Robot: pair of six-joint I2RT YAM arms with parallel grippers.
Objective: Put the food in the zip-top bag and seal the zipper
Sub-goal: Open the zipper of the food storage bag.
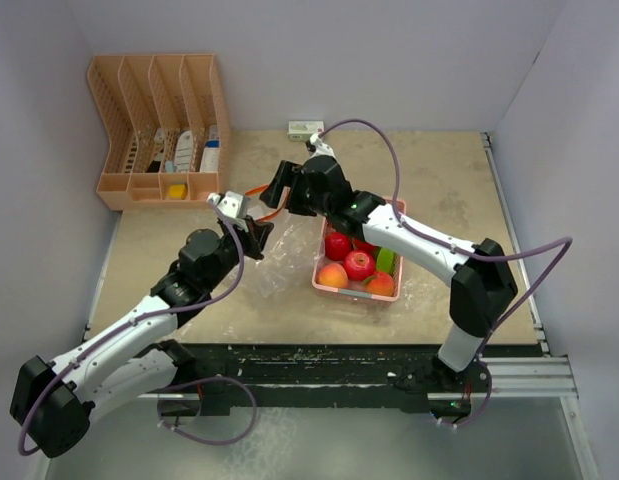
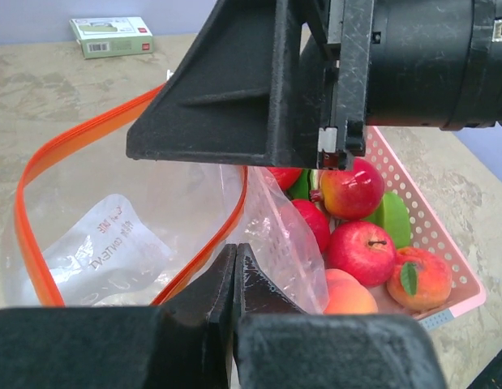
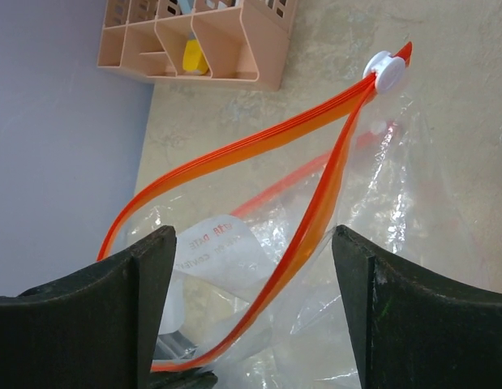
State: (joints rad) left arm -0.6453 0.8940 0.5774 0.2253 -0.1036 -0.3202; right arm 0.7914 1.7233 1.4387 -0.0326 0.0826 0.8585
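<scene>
The clear zip-top bag with its orange zipper rim lies open left of the pink basket. In the basket sits the food: red apples, orange peaches and a green piece. My left gripper is shut on the bag's near rim, holding the mouth up. Over the mouth hangs my right gripper, open, with one side of the rim running between its fingers. The white slider sits at the far end of the zipper. No fruit shows inside the bag.
A pink desk organizer stands at the back left. A small green and white box lies against the back wall. The right arm arcs over the basket. Walls close in the table on three sides.
</scene>
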